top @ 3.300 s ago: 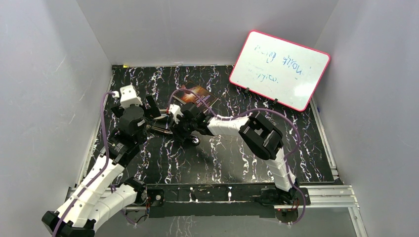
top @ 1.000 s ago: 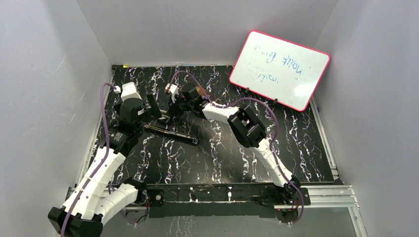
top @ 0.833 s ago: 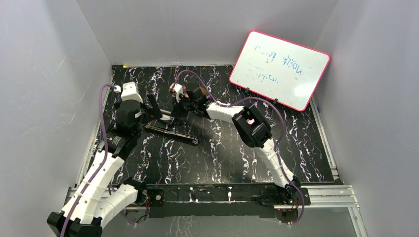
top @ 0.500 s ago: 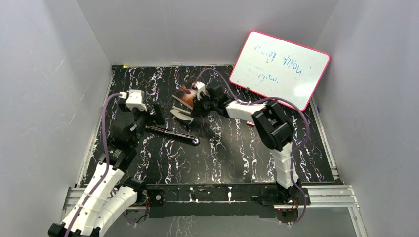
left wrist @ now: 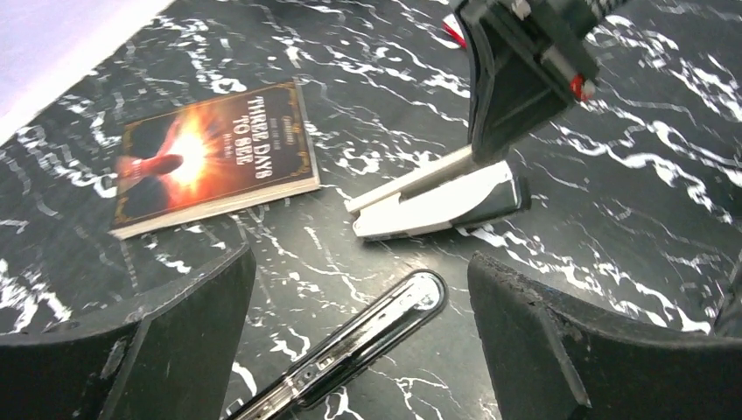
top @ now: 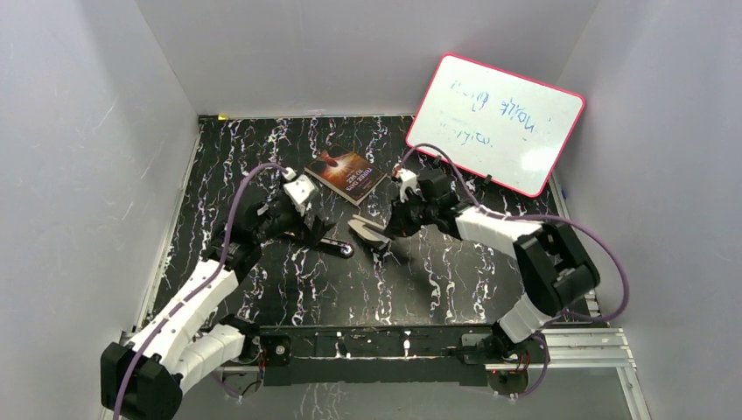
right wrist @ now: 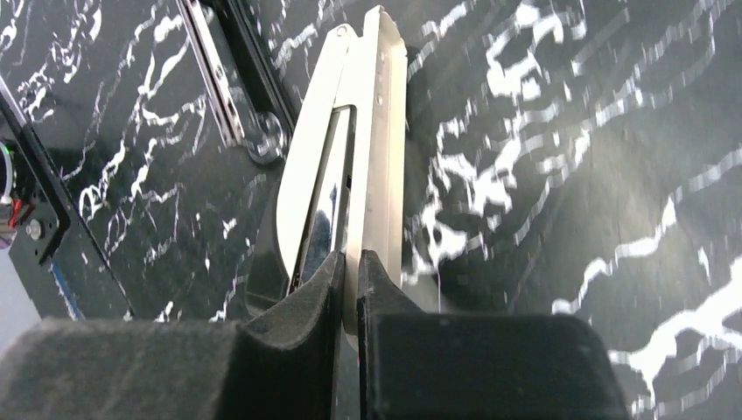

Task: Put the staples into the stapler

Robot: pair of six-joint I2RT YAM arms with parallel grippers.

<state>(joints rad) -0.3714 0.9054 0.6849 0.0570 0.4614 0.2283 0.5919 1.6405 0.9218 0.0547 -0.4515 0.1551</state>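
Noted paperback book [top: 346, 174] lying flat at upper centre on black, white-veined worktop [top: 289, 289]. Found pink-framed whiteboard [top: 495, 123] with blue scribbles, propped tilted at upper right.

Both arms wear white shells over chunky black joints, left arm [top: 192, 297] and right arm [top: 486, 227] alike; a purple cable [top: 236, 201] loops along each, and the fingers [left wrist: 560, 350] are matte black, rough-grained

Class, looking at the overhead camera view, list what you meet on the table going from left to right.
In order: black stapler base → silver stapler top → whiteboard. The book overlaps the stapler parts sideways, so it is left out.
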